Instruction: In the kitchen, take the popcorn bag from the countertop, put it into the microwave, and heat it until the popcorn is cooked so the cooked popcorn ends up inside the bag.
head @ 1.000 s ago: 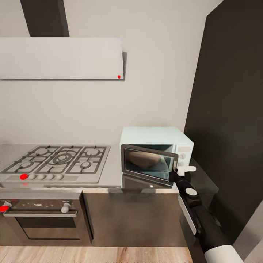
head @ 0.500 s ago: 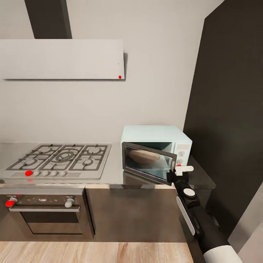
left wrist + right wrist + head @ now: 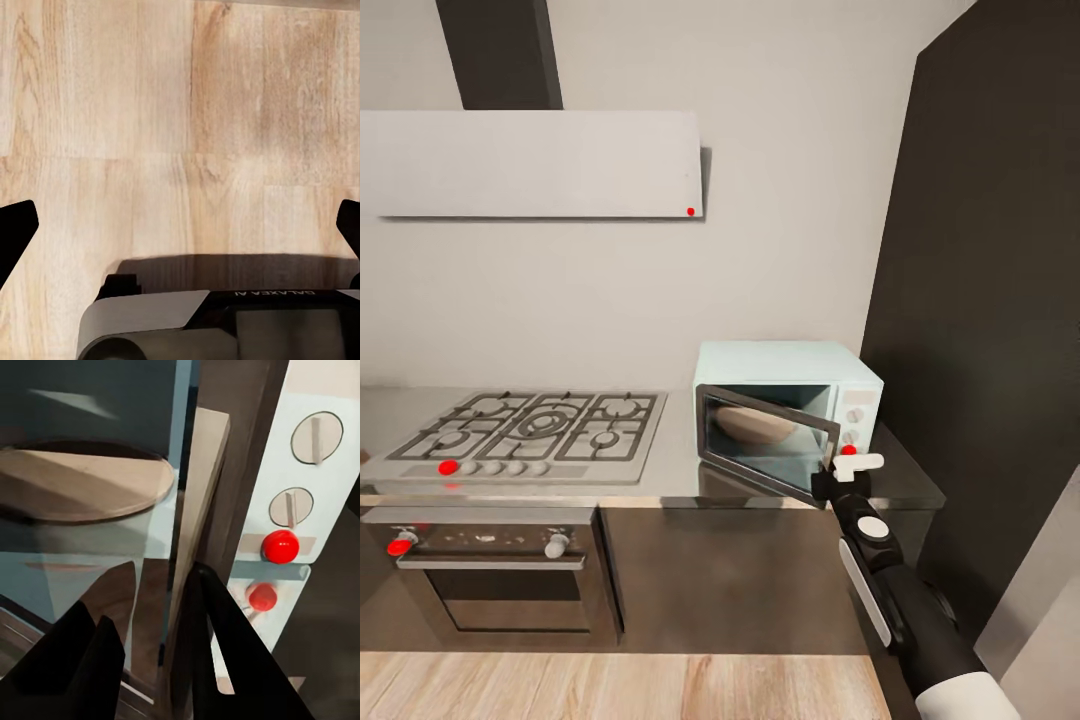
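The right hand point(image 3: 844, 478) is at the free edge of the microwave point(image 3: 790, 400) door point(image 3: 765, 443), its fingers apart, both in front of the outer face, in the right wrist view too. The door is hanging partly ajar, hinged at 9 o'clock, its free edge toward the knobs at 3 o'clock. A flat, round, tan turntable plate inside is sitting at 11 o'clock from the hand. The door has open room above the table point(image 3: 660, 475). The left hand's point(image 3: 180, 240) fingers are standing wide apart, holding nothing.
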